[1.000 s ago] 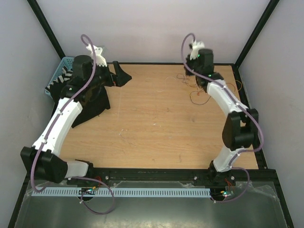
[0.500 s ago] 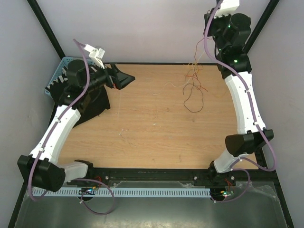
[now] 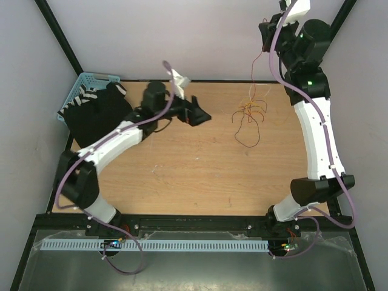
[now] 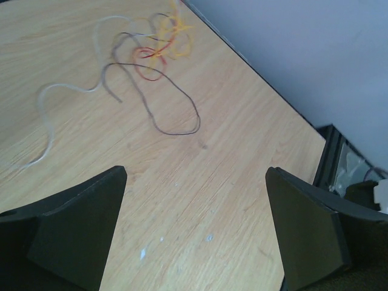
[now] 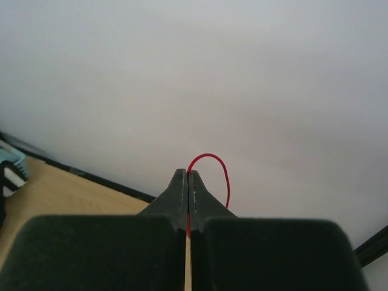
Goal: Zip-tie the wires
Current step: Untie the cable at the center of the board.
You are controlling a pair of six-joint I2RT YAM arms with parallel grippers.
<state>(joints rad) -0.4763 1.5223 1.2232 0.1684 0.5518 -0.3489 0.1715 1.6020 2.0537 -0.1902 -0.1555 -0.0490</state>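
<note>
The wires [image 3: 248,114] are a thin red, orange, brown and whitish tangle at the back right of the table. A strand rises from the tangle toward my right gripper [image 3: 265,35], which is held high in front of the back wall. In the right wrist view that gripper [image 5: 188,176] is shut on a red wire [image 5: 213,157] that loops out of the jaw tips. My left gripper [image 3: 197,115] hovers wide open left of the tangle. In the left wrist view the left gripper [image 4: 195,173] holds nothing, and the wires [image 4: 151,60] lie ahead of it. The zip tie is out of view.
A light blue basket [image 3: 85,82] stands at the back left corner, with a black cloth [image 3: 100,115] spread beside it. Black frame posts and grey walls close in the table [image 3: 194,176] at the back and sides.
My right arm has risen from the table to high by the back wall, drawing the wires up with it. My left arm has swung right, off the black cloth toward the tangle.
</note>
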